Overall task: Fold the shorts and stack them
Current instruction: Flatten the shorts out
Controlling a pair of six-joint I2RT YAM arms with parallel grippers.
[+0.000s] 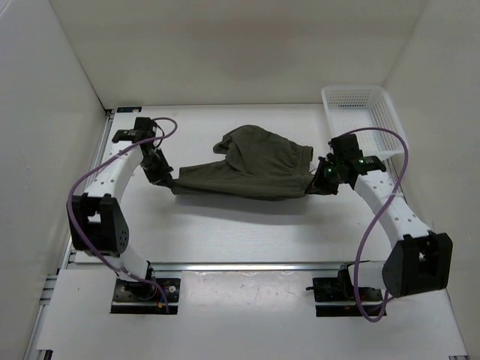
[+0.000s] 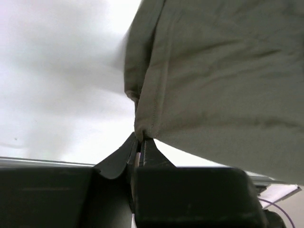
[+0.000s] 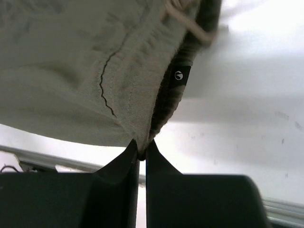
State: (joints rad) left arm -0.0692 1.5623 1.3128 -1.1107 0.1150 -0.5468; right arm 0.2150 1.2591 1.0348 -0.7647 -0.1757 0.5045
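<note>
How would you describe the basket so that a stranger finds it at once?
Look at the white table, then at its far right corner, beyond the right hand. There stands the basket: white plastic lattice walls, rectangular, the only container; the dark olive shorts beside it are soft cloth.

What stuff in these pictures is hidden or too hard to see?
- Top view: the near end of the basket is hidden behind the right arm.
- Left wrist view: most of the shorts run off the top and right edges, and the background is blurred.
- Right wrist view: the mark on the label is too small to read, and the cord is cut off by the top edge.
</note>
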